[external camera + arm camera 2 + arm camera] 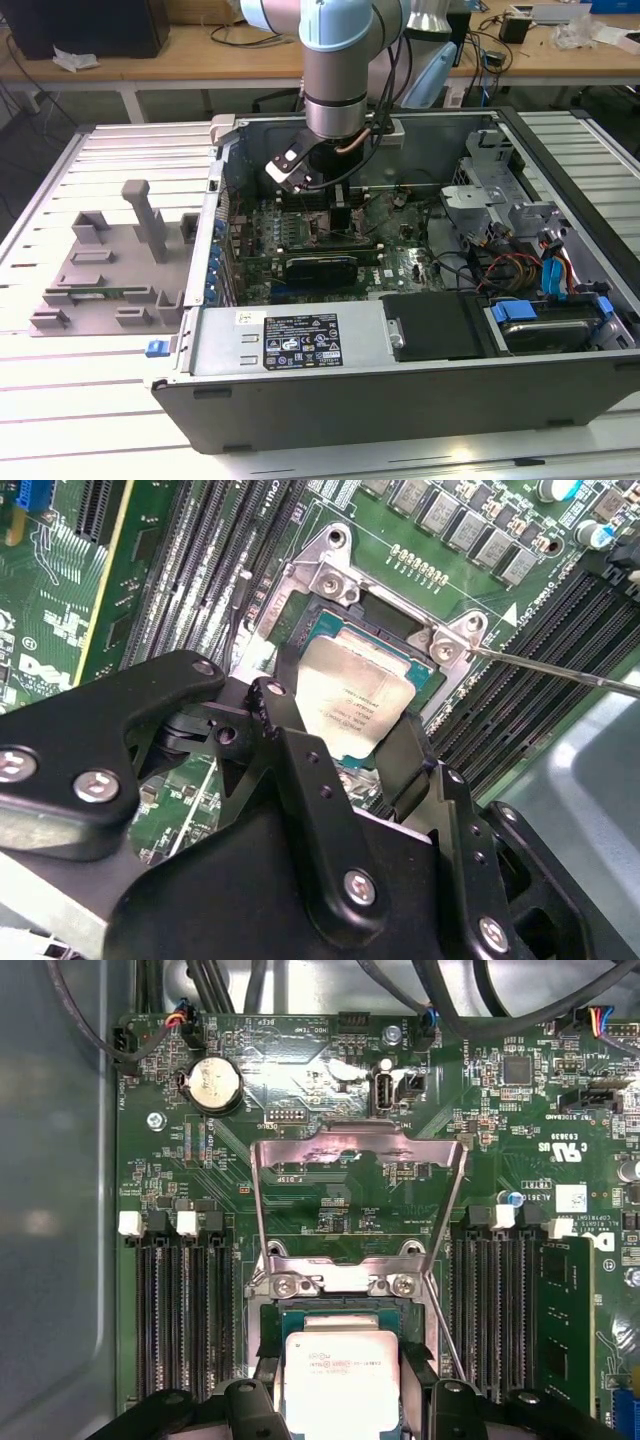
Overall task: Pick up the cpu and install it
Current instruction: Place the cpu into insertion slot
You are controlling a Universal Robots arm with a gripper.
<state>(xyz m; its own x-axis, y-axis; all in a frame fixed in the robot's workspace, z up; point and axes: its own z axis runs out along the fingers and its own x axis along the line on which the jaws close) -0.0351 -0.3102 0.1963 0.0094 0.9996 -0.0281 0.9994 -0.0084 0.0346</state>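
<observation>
Cpu [352, 712] partly behind clamped jaws

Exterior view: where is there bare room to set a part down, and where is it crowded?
Free: the table between the case and the near edge, and in front of the tray. Crowded: inside the case, where the gripper clamps the cpu amid slots and cables.

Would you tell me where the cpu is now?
In both wrist views, the cpu is gripped by the tool at the open socket, between the memory slot banks.

Grey tray [100, 272] beside open computer case [400, 400]; coin battery [215, 1083].
</observation>
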